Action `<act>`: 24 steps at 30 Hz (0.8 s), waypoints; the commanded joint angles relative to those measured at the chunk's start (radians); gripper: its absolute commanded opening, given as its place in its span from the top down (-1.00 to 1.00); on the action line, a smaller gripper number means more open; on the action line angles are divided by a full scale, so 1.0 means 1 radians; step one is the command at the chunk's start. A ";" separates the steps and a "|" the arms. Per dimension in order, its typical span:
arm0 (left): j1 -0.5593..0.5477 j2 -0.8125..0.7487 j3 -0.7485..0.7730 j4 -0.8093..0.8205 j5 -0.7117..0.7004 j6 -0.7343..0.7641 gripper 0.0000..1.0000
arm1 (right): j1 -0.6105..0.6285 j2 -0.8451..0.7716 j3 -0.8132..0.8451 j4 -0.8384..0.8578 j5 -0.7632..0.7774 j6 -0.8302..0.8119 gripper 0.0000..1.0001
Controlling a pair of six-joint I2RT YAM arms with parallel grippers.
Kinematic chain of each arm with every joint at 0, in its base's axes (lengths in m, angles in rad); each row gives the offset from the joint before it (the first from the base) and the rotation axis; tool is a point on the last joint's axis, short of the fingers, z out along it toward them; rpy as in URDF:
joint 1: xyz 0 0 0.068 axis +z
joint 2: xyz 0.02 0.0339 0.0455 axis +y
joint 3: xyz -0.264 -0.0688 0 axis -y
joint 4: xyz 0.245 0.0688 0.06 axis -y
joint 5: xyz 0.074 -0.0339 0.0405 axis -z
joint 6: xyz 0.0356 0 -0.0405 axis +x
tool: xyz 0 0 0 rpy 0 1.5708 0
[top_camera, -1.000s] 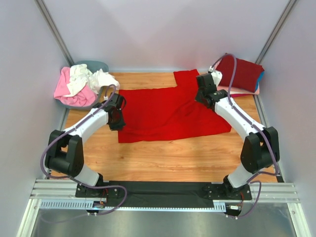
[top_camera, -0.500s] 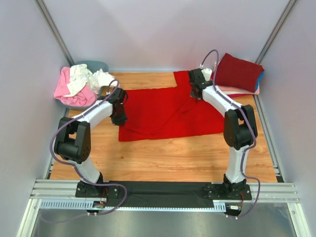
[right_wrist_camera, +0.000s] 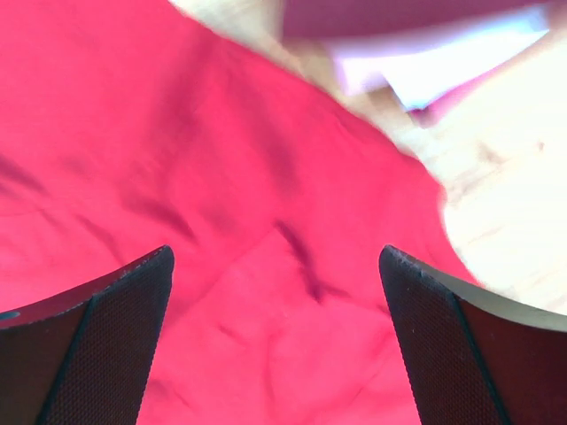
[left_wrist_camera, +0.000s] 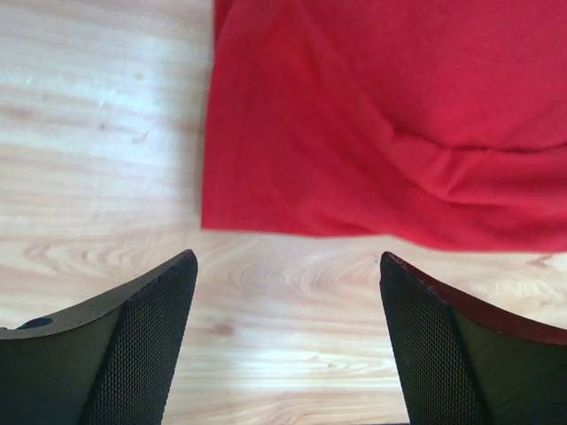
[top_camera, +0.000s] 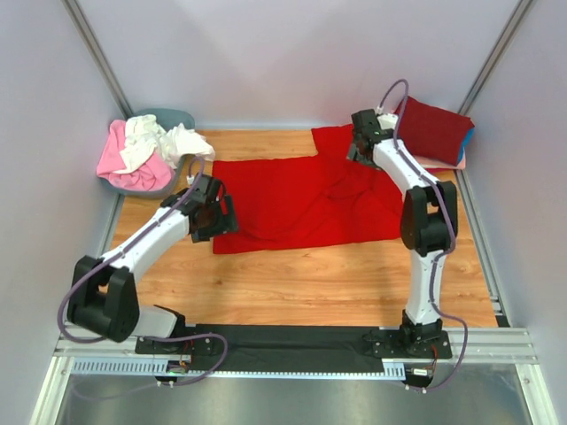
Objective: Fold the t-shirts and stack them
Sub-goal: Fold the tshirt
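A bright red t-shirt point(top_camera: 301, 199) lies spread flat across the middle of the wooden table, one sleeve pointing to the back. My left gripper point(top_camera: 220, 225) hangs open at its near left corner. In the left wrist view the left gripper point(left_wrist_camera: 288, 258) has only bare wood between its fingers, with the red t-shirt point(left_wrist_camera: 372, 115) just beyond them. My right gripper point(top_camera: 360, 150) is open above the far right sleeve. In the right wrist view the right gripper point(right_wrist_camera: 276, 252) holds nothing, and red cloth point(right_wrist_camera: 221, 195) lies below it. Folded t-shirts point(top_camera: 434, 131) are stacked at the back right, dark red on top.
A grey tub point(top_camera: 168, 118) at the back left holds crumpled pink point(top_camera: 120, 158) and white point(top_camera: 168, 139) shirts. The folded stack's edge point(right_wrist_camera: 425, 66) shows just behind the right gripper. Side walls close in the table on both sides.
Both grippers were shut on the red t-shirt and now stand open, with the cloth released. The left gripper stayed by the near left corner. The right arm reached farther back.
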 commanded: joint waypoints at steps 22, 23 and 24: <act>0.001 -0.061 -0.269 0.222 -0.058 -0.112 -0.40 | -0.281 -0.853 -1.158 0.351 -0.279 0.282 -0.84; 0.003 -0.052 -0.265 0.228 -0.059 -0.112 -0.39 | -0.295 -0.840 -1.160 0.362 -0.305 0.282 -0.81; 0.003 -0.035 -0.263 0.234 -0.058 -0.112 -0.35 | -0.318 -0.807 -1.157 0.389 -0.316 0.281 -0.78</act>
